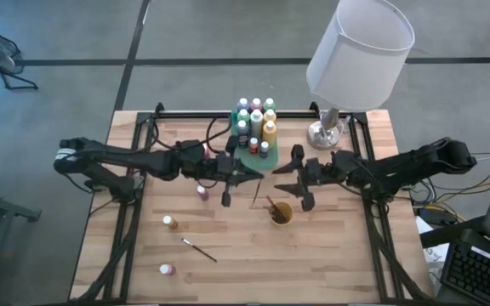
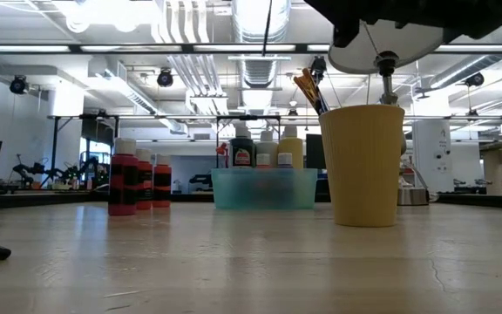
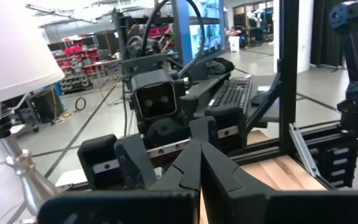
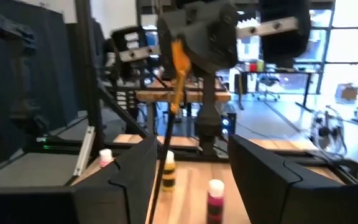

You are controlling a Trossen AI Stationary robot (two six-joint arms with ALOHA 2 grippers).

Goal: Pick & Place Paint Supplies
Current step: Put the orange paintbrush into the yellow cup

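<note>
- Paintbrush, thin and dark-handled (image 1: 258,190), hanging nearly upright above the table between the two grippers, just short of the small orange-yellow cup (image 1: 281,214), not yet inside it.
- Left gripper (image 1: 253,175): fingers pressed together, by the look of it pinching the brush near its orange ferrule at the top.
- Right gripper (image 1: 286,182): fingers spread wide and empty, facing the hanging handle from close by.
- Likely step: either a hand-over to the right gripper or a drop into the cup; cannot tell which.
- For a hand-over: bring the open fingers either side of the handle, close squarely on it, and release the left pinch only once the second grip is firm.
- For a drop: centre the lower tip over the cup mouth, lower until the tip is below the rim, then open.
- Worth minding: brushes already leaning in the cup crowd part of its mouth, so aim for the free side.
- Worth keeping clear of the translucent green rectangular tray (image 1: 243,161) of paint bottles (image 1: 256,119) and the white-shaded lamp (image 1: 360,51).
- Left for later: loose bottles (image 1: 170,222) and another brush (image 1: 199,249) lying on the wooden table (image 1: 339,263).
</note>
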